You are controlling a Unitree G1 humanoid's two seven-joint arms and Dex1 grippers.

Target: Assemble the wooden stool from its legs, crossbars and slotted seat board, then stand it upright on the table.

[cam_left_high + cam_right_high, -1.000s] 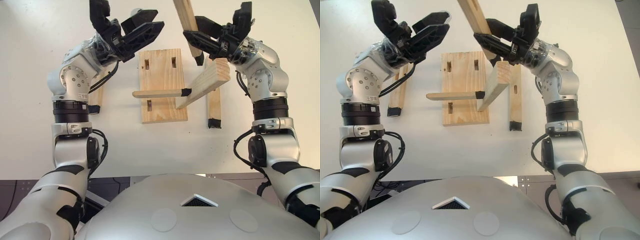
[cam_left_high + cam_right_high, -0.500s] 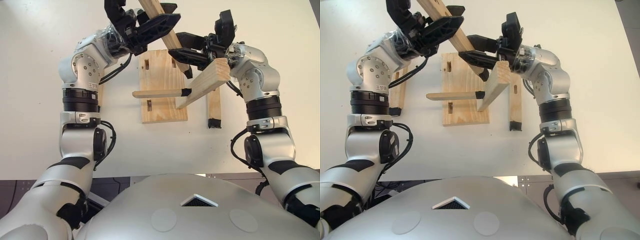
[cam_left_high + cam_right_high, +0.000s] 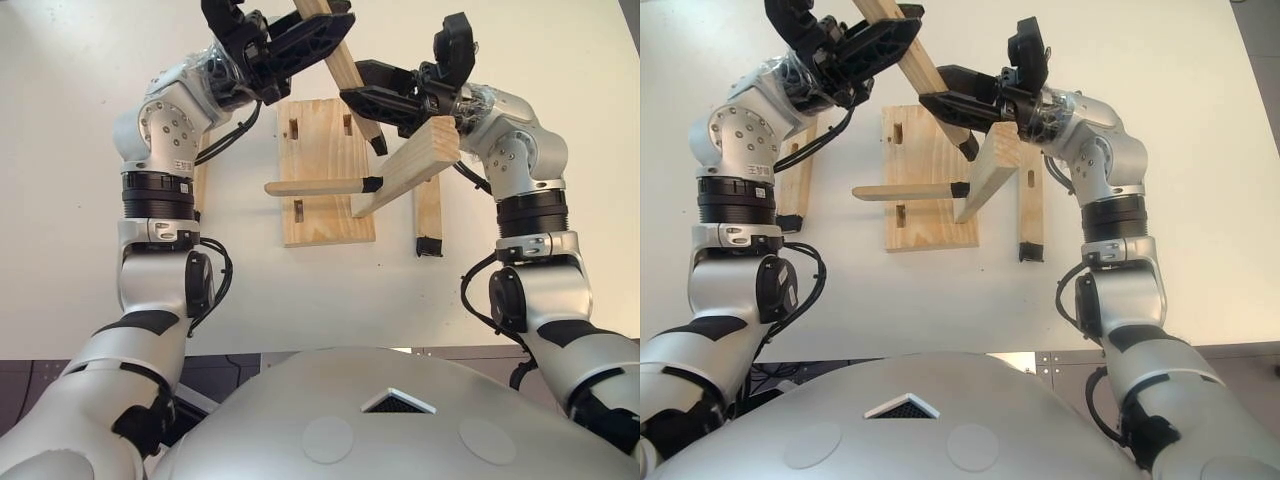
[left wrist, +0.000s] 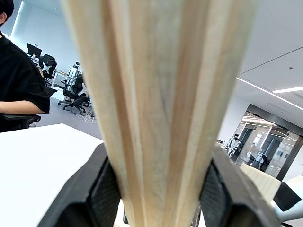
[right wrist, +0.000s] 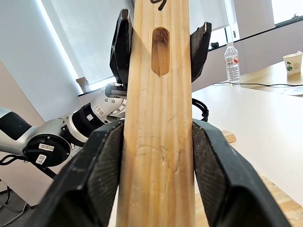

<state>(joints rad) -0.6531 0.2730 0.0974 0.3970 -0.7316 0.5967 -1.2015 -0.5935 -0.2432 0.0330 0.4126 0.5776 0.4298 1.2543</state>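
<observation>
The right wrist view exposes a slot [image 5: 161, 51] in the leg [image 5: 158, 118], level with the fingers of my left hand [image 4: 158, 189]. That hand and my right hand [image 5: 158, 151] each pinch this leg.

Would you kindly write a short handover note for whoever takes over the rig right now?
Left gripper: shut on the raised leg, higher up.
Right gripper: shut on the same leg, nearer its black tip.
Things: seat board lies flat on the table. A thick piece slants up from its right side, and a black-tipped stick reaches across to it. Spare legs lie left and right of the board.
Done: that thick piece is seated, with the stick fitted into it.
Left: fit the held leg and the rest, then stand the stool up.
</observation>
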